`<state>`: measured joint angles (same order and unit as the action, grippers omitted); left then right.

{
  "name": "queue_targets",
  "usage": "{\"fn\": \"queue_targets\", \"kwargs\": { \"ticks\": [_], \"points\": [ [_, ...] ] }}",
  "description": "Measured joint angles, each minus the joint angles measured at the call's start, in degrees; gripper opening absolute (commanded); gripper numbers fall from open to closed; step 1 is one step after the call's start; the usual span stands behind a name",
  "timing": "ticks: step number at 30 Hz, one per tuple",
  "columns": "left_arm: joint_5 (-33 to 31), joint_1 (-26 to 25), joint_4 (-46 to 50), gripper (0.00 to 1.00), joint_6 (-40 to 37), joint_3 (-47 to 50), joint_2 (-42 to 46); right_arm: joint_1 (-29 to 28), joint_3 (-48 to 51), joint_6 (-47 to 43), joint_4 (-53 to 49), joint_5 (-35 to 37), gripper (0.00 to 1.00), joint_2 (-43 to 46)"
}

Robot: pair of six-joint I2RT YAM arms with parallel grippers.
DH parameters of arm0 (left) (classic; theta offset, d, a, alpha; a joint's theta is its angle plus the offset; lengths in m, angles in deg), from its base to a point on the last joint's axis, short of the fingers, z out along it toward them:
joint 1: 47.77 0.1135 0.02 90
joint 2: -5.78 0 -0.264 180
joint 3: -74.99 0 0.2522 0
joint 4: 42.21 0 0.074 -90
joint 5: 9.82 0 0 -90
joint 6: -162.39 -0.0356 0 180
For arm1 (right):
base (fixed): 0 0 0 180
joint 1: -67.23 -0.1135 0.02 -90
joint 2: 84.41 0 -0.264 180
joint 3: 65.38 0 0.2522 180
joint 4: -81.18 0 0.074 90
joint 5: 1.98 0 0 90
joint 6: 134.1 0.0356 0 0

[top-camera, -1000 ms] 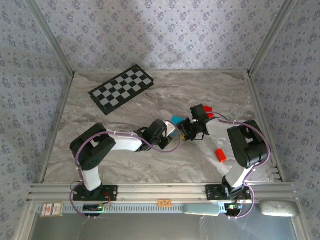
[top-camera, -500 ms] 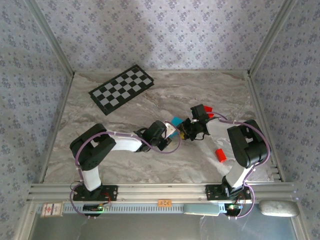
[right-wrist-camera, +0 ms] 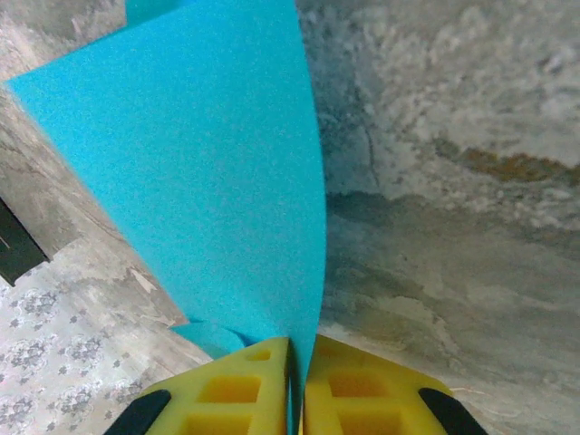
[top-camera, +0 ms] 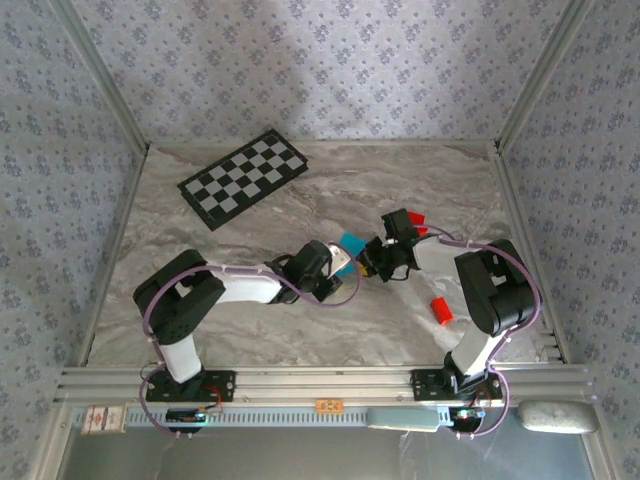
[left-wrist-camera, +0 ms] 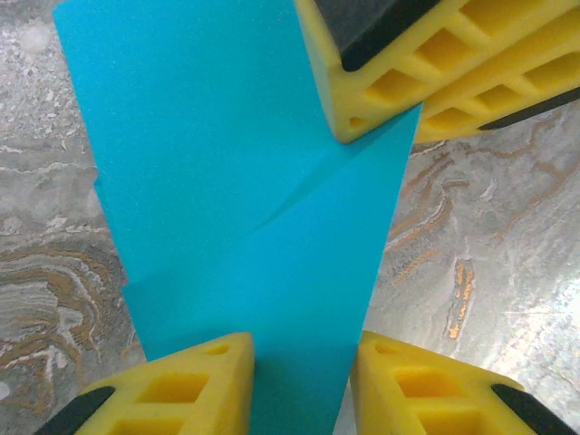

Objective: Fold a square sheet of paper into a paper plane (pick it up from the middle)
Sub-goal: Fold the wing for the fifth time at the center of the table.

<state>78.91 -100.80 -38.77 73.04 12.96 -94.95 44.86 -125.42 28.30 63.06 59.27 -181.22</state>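
Observation:
The square sheet of paper (top-camera: 352, 242) is bright cyan and folded into a narrow tapering strip with a diagonal crease (left-wrist-camera: 236, 181). It is held off the marble table between the two arms. My right gripper (right-wrist-camera: 296, 381) is shut on one edge of the sheet (right-wrist-camera: 199, 163); its yellow fingers (left-wrist-camera: 408, 63) show at the top of the left wrist view. My left gripper (left-wrist-camera: 302, 353) straddles the other end, its jaws apart on either side of the strip without pinching it. From above, the left gripper (top-camera: 343, 263) and right gripper (top-camera: 369, 257) almost meet.
A black-and-white checkered board (top-camera: 243, 178) lies at the back left. One small red block (top-camera: 415, 219) sits behind the right wrist, another (top-camera: 440, 310) beside the right arm's base. Grey metal rails edge the table (top-camera: 250, 330).
The right gripper has closed onto the paper's edge. The left gripper's jaws have widened slightly. Both arms have hardly moved.

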Motion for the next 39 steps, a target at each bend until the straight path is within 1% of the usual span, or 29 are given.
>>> {"fn": "queue_targets", "kwargs": {
  "ticks": [5,9,15,16,17,20,26,28,32,39],
  "points": [
    [0.37,0.00,1.20,0.32,0.11,0.00,0.13,-0.02,-0.04,0.00,-0.24,0.02,0.11,0.00],
    [0.37,0.00,1.64,0.25,0.52,0.00,0.13,-0.04,-0.07,-0.02,-0.24,0.02,0.11,0.00],
    [0.46,0.04,1.60,0.18,0.48,0.00,0.13,-0.04,-0.22,-0.20,-0.26,0.00,0.16,0.00],
    [0.59,0.04,1.60,0.17,0.50,0.00,0.13,-0.04,-0.28,-0.24,-0.37,0.00,0.17,0.00],
    [0.63,0.13,1.57,0.15,0.55,0.00,0.13,-0.04,-0.44,-0.37,-0.50,0.00,0.23,0.00],
    [1.36,0.28,1.60,0.10,0.68,0.00,0.13,-0.04,-1.16,-1.18,-1.07,-0.02,0.34,0.00],
    [4.79,2.01,1.60,0.02,2.05,0.00,0.13,0.02,-2.82,-3.10,-2.32,0.00,0.55,0.04],
    [6.38,2.95,1.64,0.00,3.15,0.00,0.24,0.20,-3.19,-4.09,-2.97,0.02,0.59,0.17],
    [10.05,5.42,1.88,0.00,6.12,0.00,0.79,1.11,-3.72,-6.29,-4.13,0.04,0.64,1.29],
    [17.38,8.98,2.93,0.00,13.20,-0.15,0.96,2.45,-4.02,-12.85,-4.24,0.46,0.67,4.42]
  ]
}}
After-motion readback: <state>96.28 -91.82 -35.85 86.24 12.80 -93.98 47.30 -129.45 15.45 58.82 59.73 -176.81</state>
